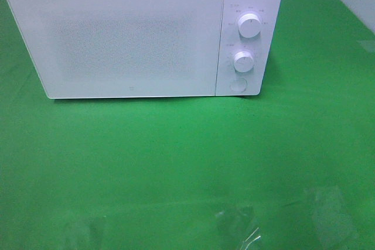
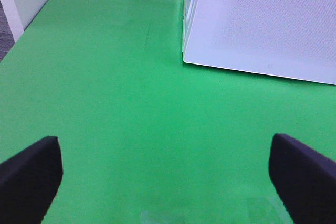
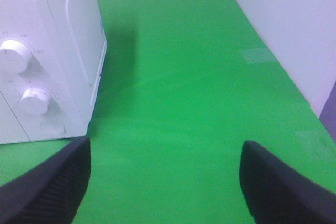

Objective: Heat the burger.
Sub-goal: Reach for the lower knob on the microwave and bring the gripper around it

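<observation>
**Although Nothing Was Held, the Burger Was Nowhere to Be Seen**

While the white microwave [image 1: 135,39] stood at the back of the green bench [image 1: 176,162] with its door [image 1: 117,39] shut, no view showed the burger. It was not on the open bench in front of the oven, nor on the strips of bench to either side that the wrist cameras took in. Whether it lay behind the frosted door or outside the frames could not be told.

The left pincer [image 2: 167,174] hung open and empty over bare bench near the oven's left front corner. The right pincer [image 3: 167,182] was likewise spread wide with nothing between its fingers, beside the control panel with its upper knob [image 1: 250,26], lower knob [image 1: 243,61] and round button [image 1: 238,84].

As a judgement, a burger would be light but soft and loosely stacked. A hard squeeze would crush the bun and push the filling out, and the layers could slide apart if it were tilted. A glossy bun might also slip against the pads. The safest hold would probably be a gentle one across the sides, low enough to catch the bottom bun, with the stack kept level. With the door shut, opening it looked like the first need.
</observation>
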{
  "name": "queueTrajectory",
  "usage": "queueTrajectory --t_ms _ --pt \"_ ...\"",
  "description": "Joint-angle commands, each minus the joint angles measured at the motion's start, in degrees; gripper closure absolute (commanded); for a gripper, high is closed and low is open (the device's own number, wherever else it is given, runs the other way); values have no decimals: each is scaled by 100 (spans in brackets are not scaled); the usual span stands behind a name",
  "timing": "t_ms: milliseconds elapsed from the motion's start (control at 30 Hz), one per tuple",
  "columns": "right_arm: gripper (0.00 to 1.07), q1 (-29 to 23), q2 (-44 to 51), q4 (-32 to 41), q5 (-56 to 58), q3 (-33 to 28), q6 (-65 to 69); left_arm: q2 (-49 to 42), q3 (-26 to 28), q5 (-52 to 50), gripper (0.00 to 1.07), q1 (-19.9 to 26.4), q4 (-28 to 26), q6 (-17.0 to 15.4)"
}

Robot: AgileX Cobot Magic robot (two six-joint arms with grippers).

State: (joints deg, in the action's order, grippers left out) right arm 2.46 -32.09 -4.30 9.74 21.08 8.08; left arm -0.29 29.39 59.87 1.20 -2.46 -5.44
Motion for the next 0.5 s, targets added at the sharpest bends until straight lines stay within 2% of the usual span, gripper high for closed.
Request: queueTrajectory --t_ms 33,167,400,433,467,500 --pt "33 17 -212 6 -521 -69 241 -143 -23 -23 5 11 -11 -6" --pt "33 17 -647 -11 -1140 -212 304 -143 -23 -23 5 11 -11 -6" --pt "33 17 -1684 -11 -3111 -567 304 -143 -23 -23 5 11 -11 -6" --pt "33 17 -1684 -11 -3111 -567 304 -143 -23 -23 5 11 -11 -6" --pt "33 17 -1965 -6 -3627 -647 269 -143 -23 -23 5 11 -11 -6" --pt "33 17 -1965 -6 -3627 -647 269 -143 -23 -23 5 11 -11 -6"
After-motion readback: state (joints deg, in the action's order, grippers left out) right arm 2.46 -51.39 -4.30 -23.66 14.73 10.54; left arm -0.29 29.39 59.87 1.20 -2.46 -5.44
